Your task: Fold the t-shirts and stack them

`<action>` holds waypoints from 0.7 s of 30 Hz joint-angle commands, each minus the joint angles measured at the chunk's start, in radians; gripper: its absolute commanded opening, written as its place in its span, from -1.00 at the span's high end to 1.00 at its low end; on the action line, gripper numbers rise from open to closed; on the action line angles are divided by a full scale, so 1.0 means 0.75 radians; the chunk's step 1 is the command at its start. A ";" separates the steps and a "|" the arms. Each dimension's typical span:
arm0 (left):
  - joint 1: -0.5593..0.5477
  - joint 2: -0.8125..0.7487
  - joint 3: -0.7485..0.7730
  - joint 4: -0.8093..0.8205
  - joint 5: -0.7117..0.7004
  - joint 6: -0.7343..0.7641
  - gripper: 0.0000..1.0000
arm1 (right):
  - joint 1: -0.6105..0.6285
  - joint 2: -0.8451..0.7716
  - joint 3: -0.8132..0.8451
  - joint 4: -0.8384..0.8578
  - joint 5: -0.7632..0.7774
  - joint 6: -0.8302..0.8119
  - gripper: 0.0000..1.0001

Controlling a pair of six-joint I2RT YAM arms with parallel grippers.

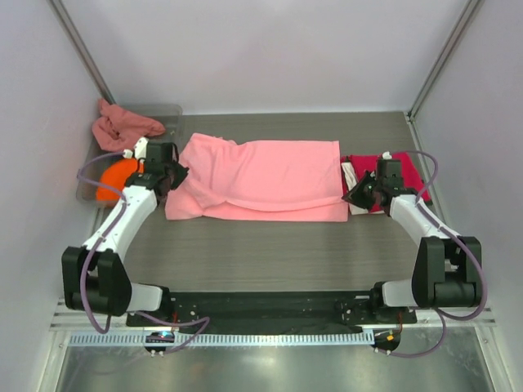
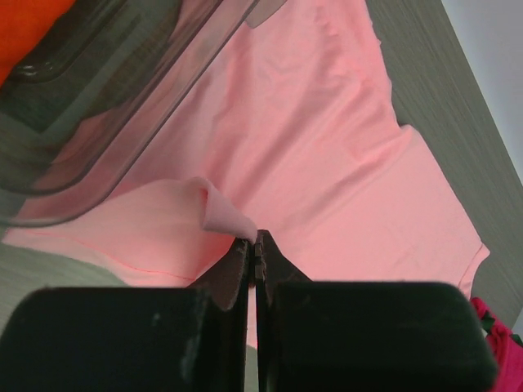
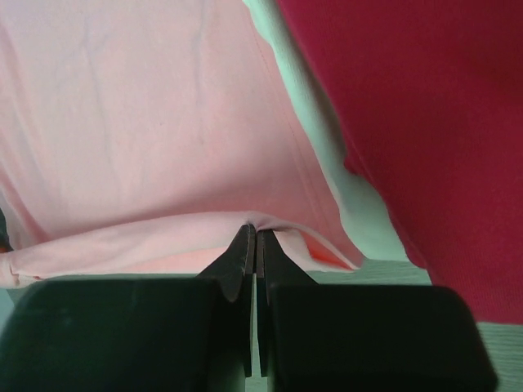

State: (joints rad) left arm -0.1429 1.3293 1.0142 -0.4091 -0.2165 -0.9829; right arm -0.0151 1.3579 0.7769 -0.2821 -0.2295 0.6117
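A light pink t-shirt [image 1: 261, 180] lies spread across the middle of the table, partly folded over itself. My left gripper [image 1: 180, 174] is shut on a small pinch of its left edge [image 2: 219, 211], close beside the tray. My right gripper [image 1: 350, 194] is shut on the fold at the shirt's right edge [image 3: 270, 219]. Just right of it lies a crimson red t-shirt [image 1: 409, 173] on top of a white one [image 3: 359, 212], partly hidden by my right arm. An orange t-shirt [image 1: 110, 181] sits in the tray, and a dusty rose one [image 1: 122, 122] hangs over its far rim.
The grey see-through plastic tray [image 1: 167, 114] stands at the far left, its wall [image 2: 122, 90] overlapping the pink cloth in the left wrist view. Enclosure walls rise at the left, right and back. Bare wood-grain table [image 1: 261, 253] runs between the shirt and the arm bases.
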 commanded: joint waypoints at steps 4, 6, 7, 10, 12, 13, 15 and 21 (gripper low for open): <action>-0.002 0.166 0.180 0.104 -0.018 0.049 1.00 | -0.004 0.061 0.118 0.082 0.060 0.003 0.98; -0.006 0.234 0.210 0.106 -0.016 0.061 1.00 | -0.004 0.092 0.128 0.088 0.058 0.007 0.97; -0.010 0.256 0.245 0.108 -0.018 0.067 1.00 | -0.002 0.102 0.128 0.094 0.058 0.011 0.98; -0.026 0.357 0.308 0.106 -0.030 0.098 1.00 | -0.002 0.126 0.122 0.127 0.069 0.025 0.97; -0.037 0.430 0.345 0.100 -0.061 0.118 1.00 | 0.006 0.149 0.124 0.139 0.083 0.029 0.70; -0.043 0.451 0.362 0.094 -0.063 0.122 1.00 | 0.008 0.157 0.130 0.139 0.093 0.027 0.45; -0.043 0.524 0.417 0.087 -0.061 0.130 0.89 | 0.018 0.145 0.118 0.139 0.107 0.025 -0.04; -0.053 0.678 0.586 0.053 -0.047 0.104 0.42 | 0.081 -0.033 -0.001 0.137 0.214 0.043 -0.13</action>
State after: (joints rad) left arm -0.1776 1.8107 1.3724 -0.3771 -0.2352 -0.9089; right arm 0.0143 1.4292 0.8108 -0.2089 -0.1329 0.6331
